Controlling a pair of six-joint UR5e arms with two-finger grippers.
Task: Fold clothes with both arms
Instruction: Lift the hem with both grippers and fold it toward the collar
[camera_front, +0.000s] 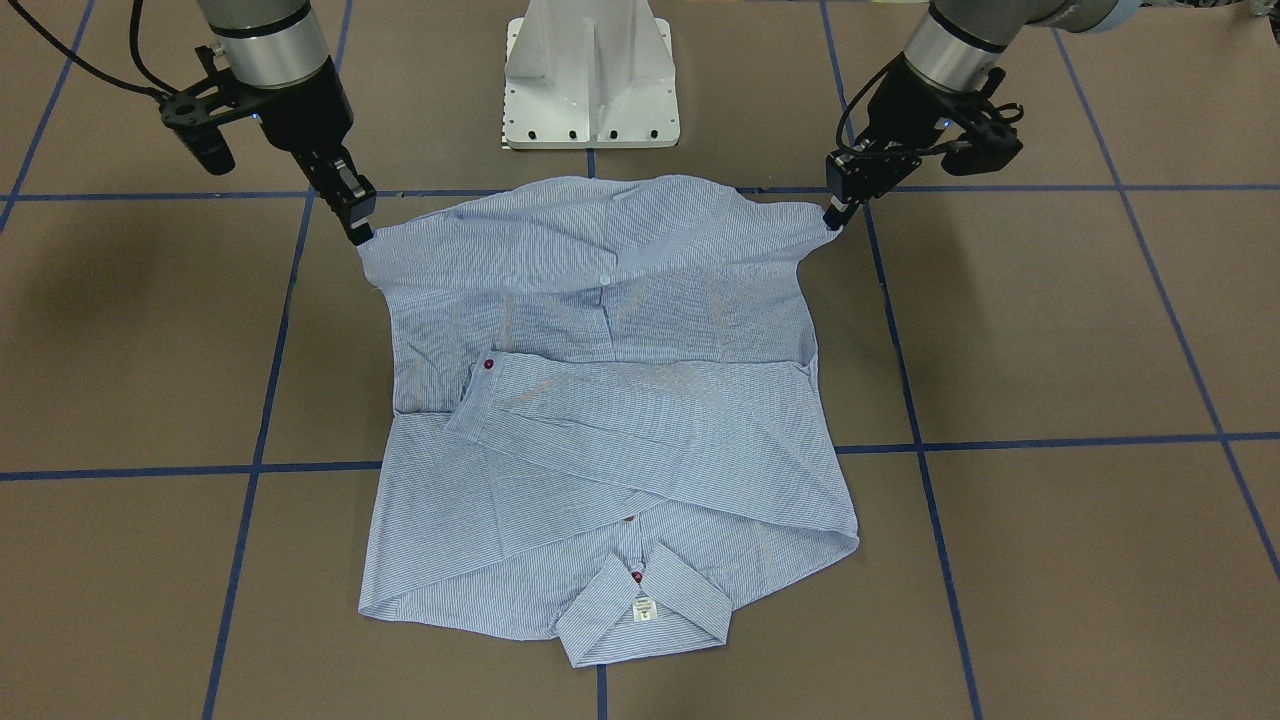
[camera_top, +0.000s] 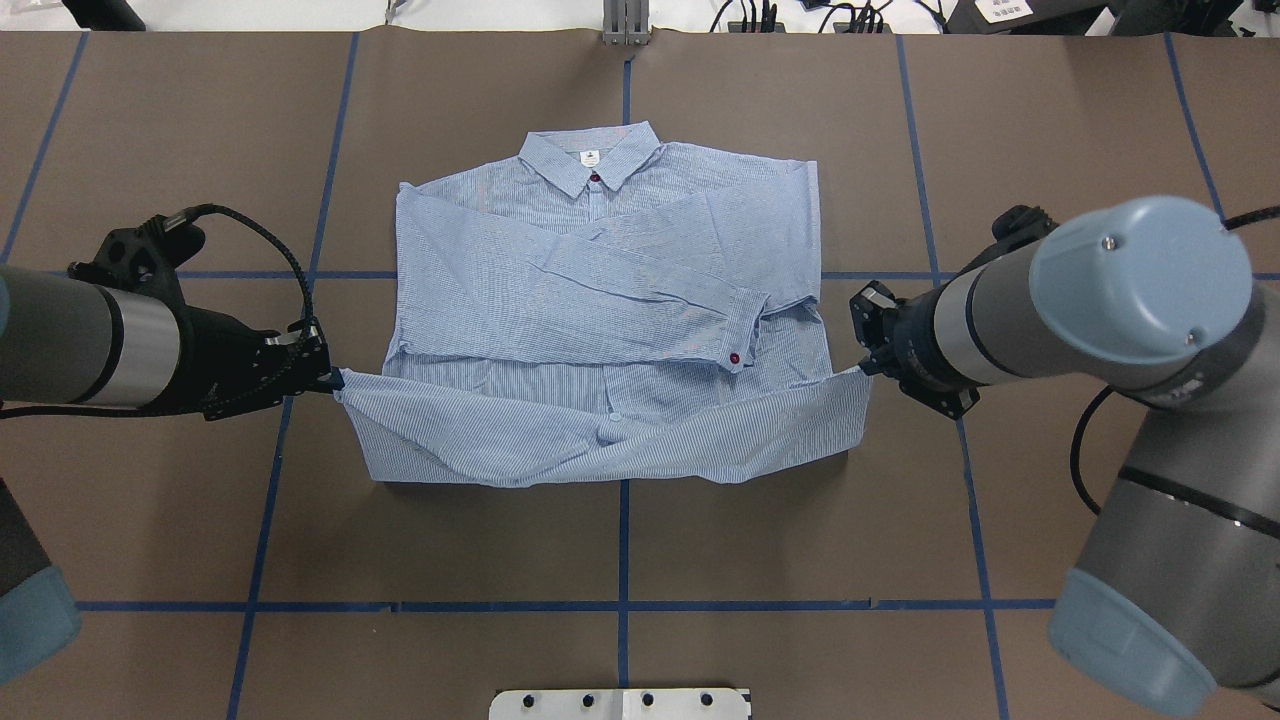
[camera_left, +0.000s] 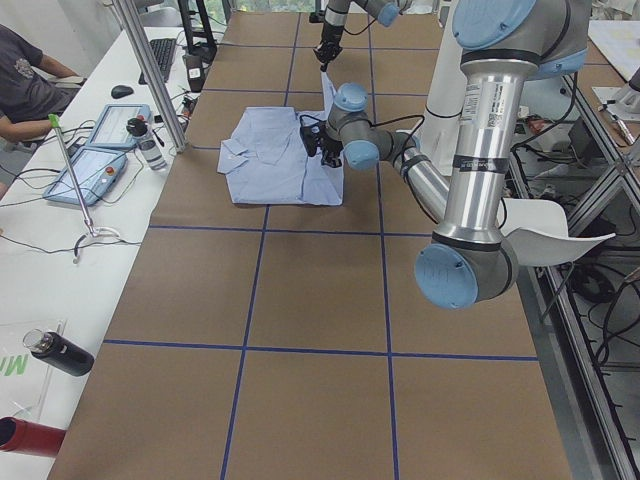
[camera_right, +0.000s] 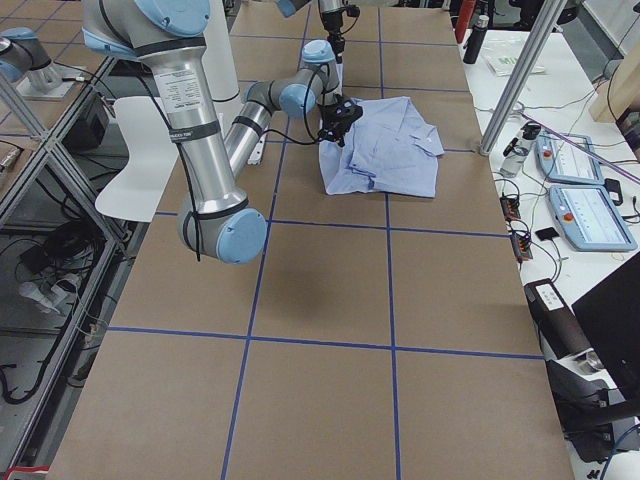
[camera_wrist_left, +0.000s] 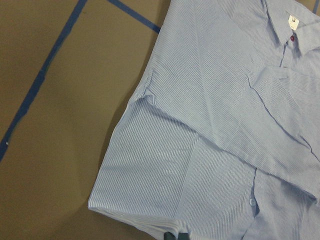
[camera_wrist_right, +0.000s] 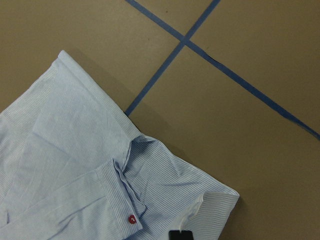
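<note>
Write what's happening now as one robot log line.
black left tool: shut on hem corner of light blue-and-white striped cloth shirt | black right tool: shut on other hem corner | hem: lifted | sleeves: folded in

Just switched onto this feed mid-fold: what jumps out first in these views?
The light blue striped shirt lies front-up in the middle of the brown table, with a sleeve folded across its chest and its collar on the side away from the robot. The left gripper and the right gripper each pinch a hem corner on the near side, with the hem raised and stretched between them.
</note>
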